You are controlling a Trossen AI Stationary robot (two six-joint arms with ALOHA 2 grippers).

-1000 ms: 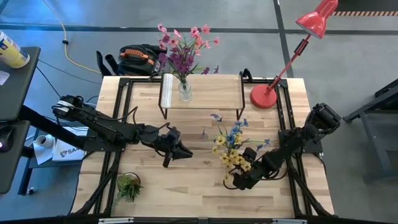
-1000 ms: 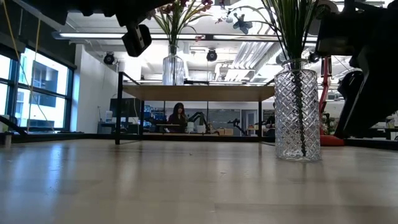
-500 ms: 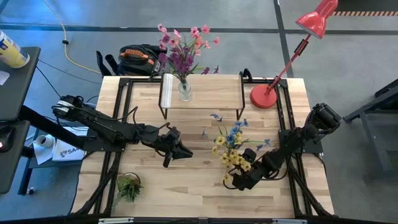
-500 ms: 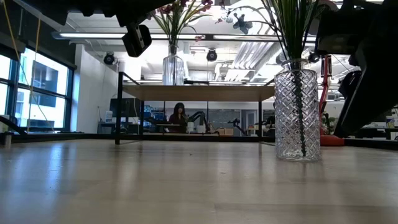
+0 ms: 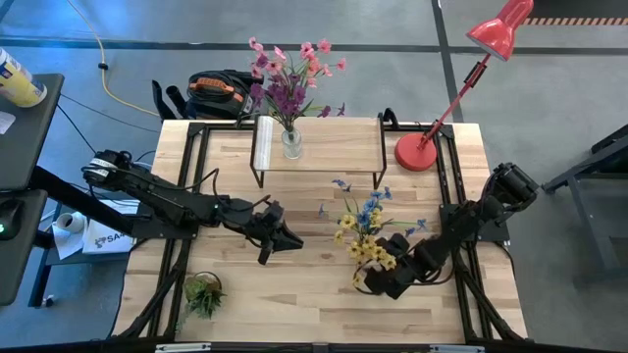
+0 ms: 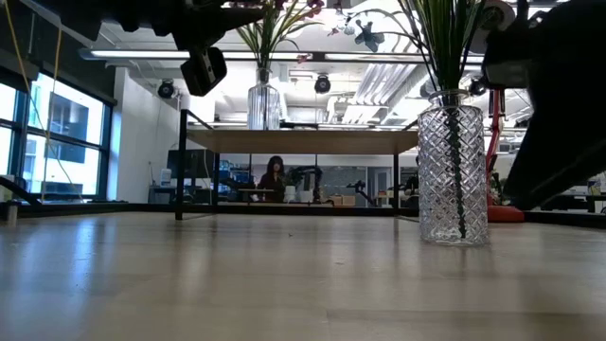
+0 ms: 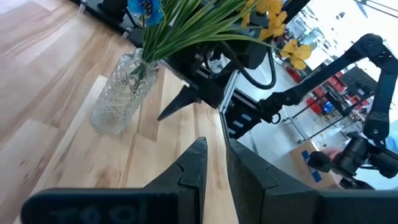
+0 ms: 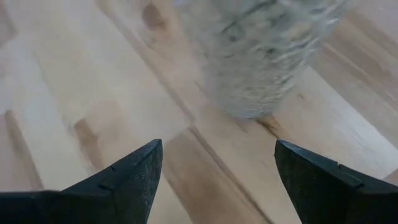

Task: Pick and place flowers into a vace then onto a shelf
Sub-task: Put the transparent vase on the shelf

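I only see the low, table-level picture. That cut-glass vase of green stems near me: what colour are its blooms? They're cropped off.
Observer: Blue and yellow flowers, seen from above.
Operator: Is anything gripping the vase?
Observer: No. The right gripper is open, with the cut-glass vase just ahead of its fingers, untouched.
Operator: Anything else I'm missing?
Observer: A small green plant tuft near the wooden table's edge on the left arm's side.
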